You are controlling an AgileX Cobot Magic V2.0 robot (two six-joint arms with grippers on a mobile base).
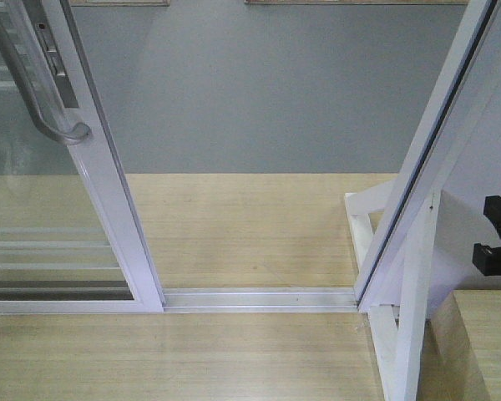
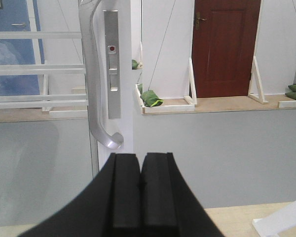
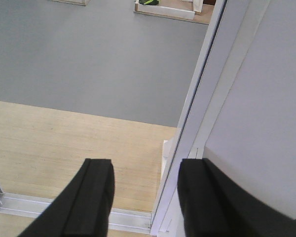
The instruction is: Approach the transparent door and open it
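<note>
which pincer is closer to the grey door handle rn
Left. The left pincer is shut, just below and in front of the curved grey handle on the transparent door. The right pincer is open over the floor track by the opposite frame, with no handle in its view.

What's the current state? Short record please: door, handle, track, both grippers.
door: transparent door slid to the left, doorway gap open to its right
handle: curved grey handle on the door's stile, nothing gripping it
track: floor track bare across the gap
left gripper: shut, empty, below and right of the handle's lower end
right gripper: open, empty, above the track beside the right door frame
</note>
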